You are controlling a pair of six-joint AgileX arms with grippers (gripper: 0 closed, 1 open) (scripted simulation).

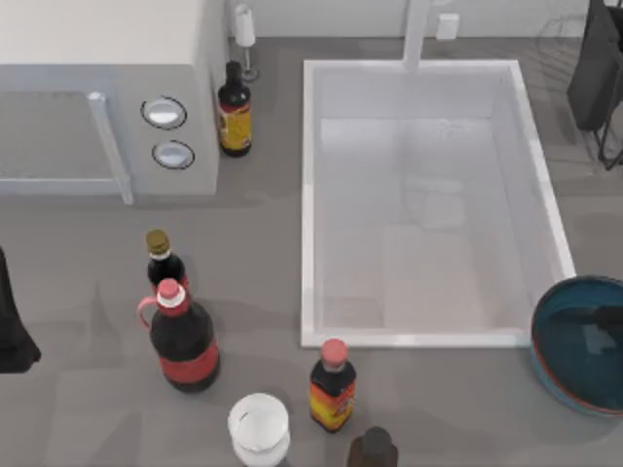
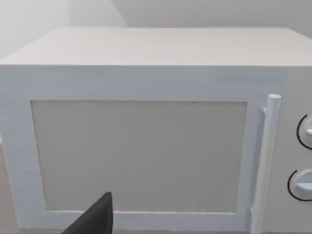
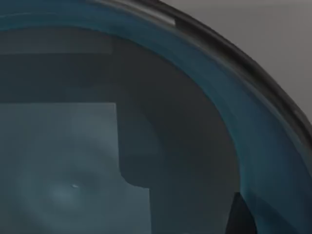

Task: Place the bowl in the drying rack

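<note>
The bowl (image 1: 574,342) sits on the table at the right edge, just past the sink's (image 1: 428,199) front right corner. The right gripper (image 1: 611,323) is over the bowl's blue inside, w/ jaws I can't tell. The drying rack (image 1: 567,49) is at the back right; left arm (image 1: 12,316) parked at left edge, facing the microwave (image 2: 146,131).

The grey table (image 1: 97,321) carries a microwave (image 1: 107,97), a sink basin (image 1: 428,195), bottles (image 1: 185,341), a white cup (image 1: 260,426) and the bowl (image 1: 581,341).
</note>
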